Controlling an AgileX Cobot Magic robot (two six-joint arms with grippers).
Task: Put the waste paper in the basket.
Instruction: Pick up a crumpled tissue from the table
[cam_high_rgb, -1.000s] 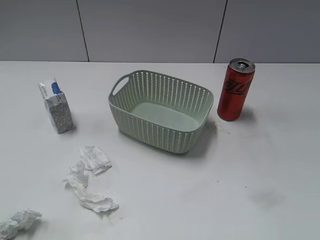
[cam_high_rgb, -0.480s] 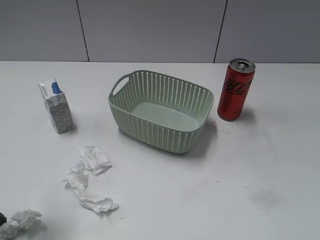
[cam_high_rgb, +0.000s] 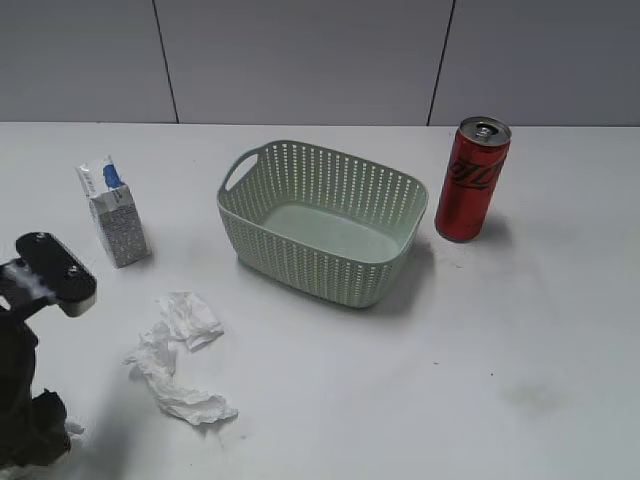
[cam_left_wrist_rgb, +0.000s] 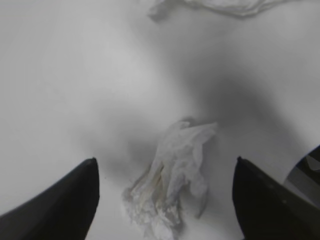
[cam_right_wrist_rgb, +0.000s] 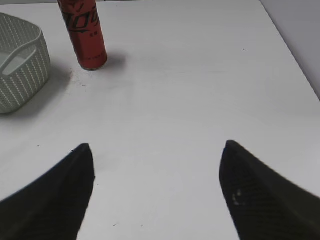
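Observation:
A crumpled white waste paper wad (cam_left_wrist_rgb: 172, 187) lies on the table between the open fingers of my left gripper (cam_left_wrist_rgb: 164, 161), which hangs just above it without touching. In the exterior view my left arm (cam_high_rgb: 25, 400) covers most of that wad at the lower left corner. A longer twisted waste paper strip (cam_high_rgb: 175, 355) lies right of the arm; its edge shows at the top of the left wrist view (cam_left_wrist_rgb: 220, 5). The pale green basket (cam_high_rgb: 310, 265) stands empty at the middle. My right gripper (cam_right_wrist_rgb: 156, 145) is open and empty over bare table, with the basket's end (cam_right_wrist_rgb: 20, 65) at its far left.
A red can (cam_high_rgb: 472, 180) stands right of the basket and also shows in the right wrist view (cam_right_wrist_rgb: 82, 32). A small grey-and-white carton with a blue cap (cam_high_rgb: 115, 212) stands left of the basket, behind my left arm. The table's right edge (cam_right_wrist_rgb: 295, 55) is near the right gripper.
My left arm has come into the exterior view from the lower left and now stands over the corner wad, hiding most of it. The paper, basket, can and carton have not moved.

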